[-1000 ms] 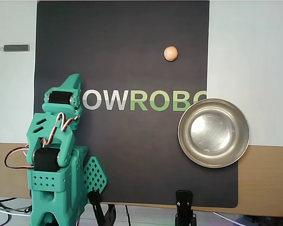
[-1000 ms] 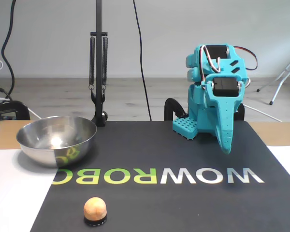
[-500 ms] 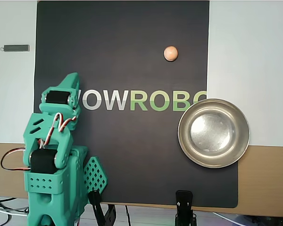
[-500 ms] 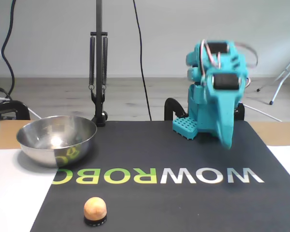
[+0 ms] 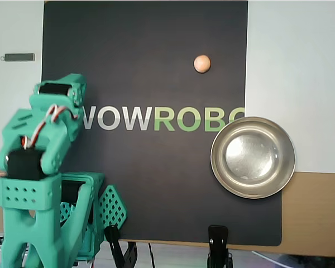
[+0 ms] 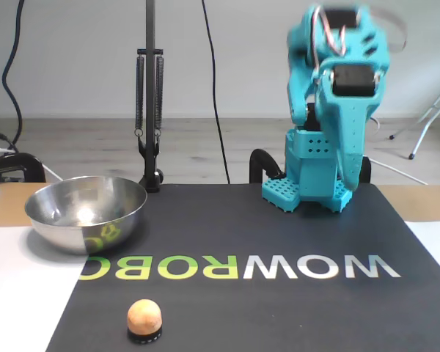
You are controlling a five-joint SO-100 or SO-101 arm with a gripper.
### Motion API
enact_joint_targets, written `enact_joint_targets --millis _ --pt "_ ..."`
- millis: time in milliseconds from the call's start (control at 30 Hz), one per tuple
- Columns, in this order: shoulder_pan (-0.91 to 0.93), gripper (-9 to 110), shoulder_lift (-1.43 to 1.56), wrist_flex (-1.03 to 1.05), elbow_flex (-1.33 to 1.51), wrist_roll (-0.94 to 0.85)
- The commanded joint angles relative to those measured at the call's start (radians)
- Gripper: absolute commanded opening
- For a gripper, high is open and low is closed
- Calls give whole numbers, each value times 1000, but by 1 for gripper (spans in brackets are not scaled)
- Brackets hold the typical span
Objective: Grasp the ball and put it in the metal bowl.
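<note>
The teal arm [image 6: 336, 95] stands raised over its base at the upper right of the fixed view, its links folded and the gripper [image 6: 350, 176] pointing downward in front of the base, clear of the mat. In the overhead view the same arm [image 5: 42, 151] fills the lower left of the frame, with the gripper end [image 5: 58, 92] at the left edge of the black mat [image 5: 145, 184]. Whether the fingers are spread or pressed together cannot be told in either view.

The ball [image 5: 201, 63] lies on the mat in the upper centre-right of the overhead view, well apart from the arm. The metal bowl [image 5: 253, 157] sits at centre right, overlapping the mat's right edge, and holds nothing.

Only the fixed view shows that the ball [image 6: 144, 317] rests on a small dark ring at lower left, with the bowl [image 6: 86, 213] behind it at left.
</note>
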Motion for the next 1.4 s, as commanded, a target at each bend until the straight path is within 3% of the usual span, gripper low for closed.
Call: enact_joint_targets --millis 0,267,500,1367 --pt "3 0 -156 132 -255 -3" --pt "84 0 -480 422 -715 -3" --pt "146 0 -699 476 -925 -3" --pt "351 0 -1074 314 -982 -3"
